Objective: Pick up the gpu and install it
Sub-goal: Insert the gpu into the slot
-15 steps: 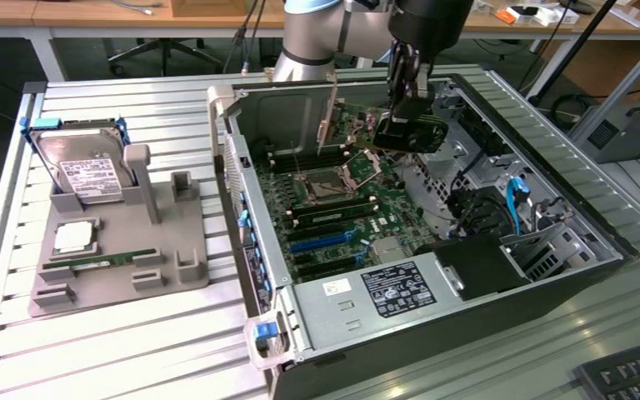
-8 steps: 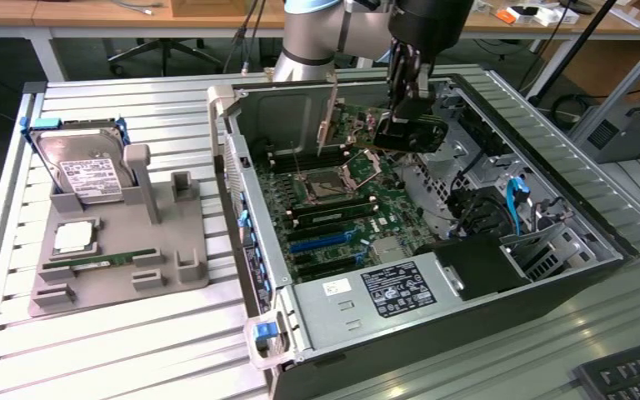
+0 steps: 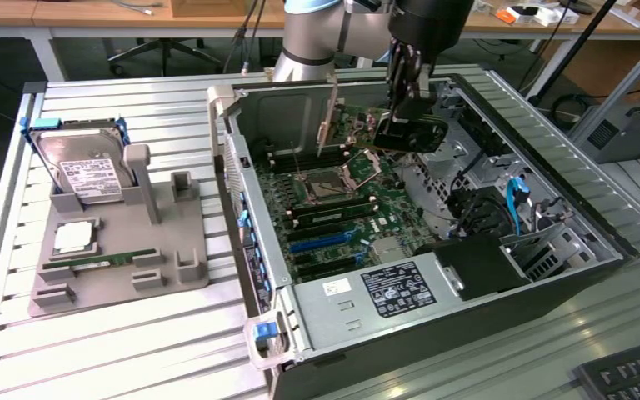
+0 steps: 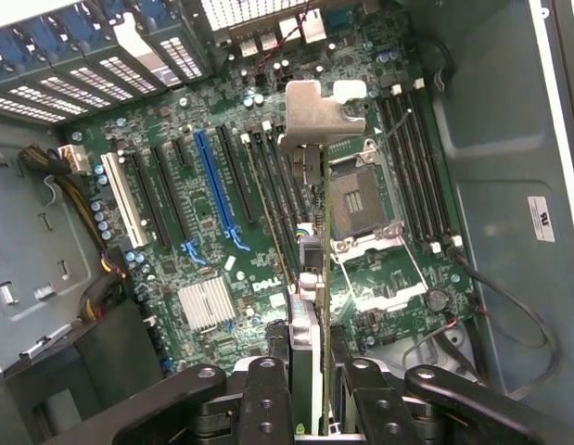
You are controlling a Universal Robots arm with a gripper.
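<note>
My pincer (image 4: 314,394) clamps the gpu (image 4: 310,250) by its edge over the motherboard (image 4: 212,232). It looks light, stiff and fragile, best held by bare board.

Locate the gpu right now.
In the wrist view the gpu hangs edge-on in the gripper, over the motherboard beside the CPU socket, inside the open case.

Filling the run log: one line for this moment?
phase: install | gripper: shut on gpu | gpu: edge-on above motherboard, unseated
</note>
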